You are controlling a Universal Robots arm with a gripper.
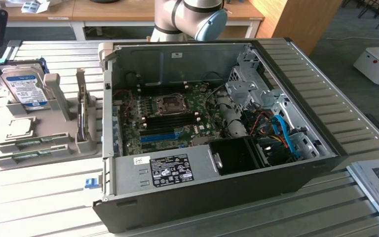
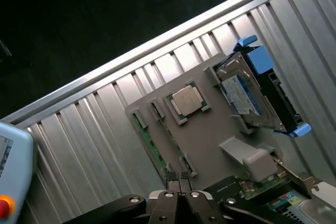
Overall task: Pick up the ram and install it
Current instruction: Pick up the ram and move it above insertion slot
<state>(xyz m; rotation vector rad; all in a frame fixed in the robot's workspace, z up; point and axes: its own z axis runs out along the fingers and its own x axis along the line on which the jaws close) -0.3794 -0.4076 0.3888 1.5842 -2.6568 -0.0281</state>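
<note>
While the task stands at its very start, the scene is set out on a ribbed, silver metal table point(image 1: 45, 207). On it lies an open dark-grey tower computer case point(image 1: 196, 197), side panel off, so that the green motherboard point(image 1: 127, 136) is exposed. The narrow black memory slots beside the processor socket appear unoccupied, though this is judged rather than plainly seen. Just beside the case, toward the exterior view's left, a flat grey parts tray point(image 2: 210, 140) is placed. A boxy silver hard drive with a blue-white label point(image 1: 26, 86) is held upright in it, and a square silver processor chip point(image 2: 186, 100) is laid flat. The ram point(image 2: 151, 142), a long, thin green circuit-board stick, is seated in a clipped holder on the tray (a second such stick lies parallel to it). The robot's black two-fingered gripper point(image 2: 178, 182) is seen with its fingertips pressed together and nothing between them, poised over the tray near one end of the sticks. Contact with the tray cannot be told. Nothing has yet been lifted, so both pick-up and installation are left to do.
</note>
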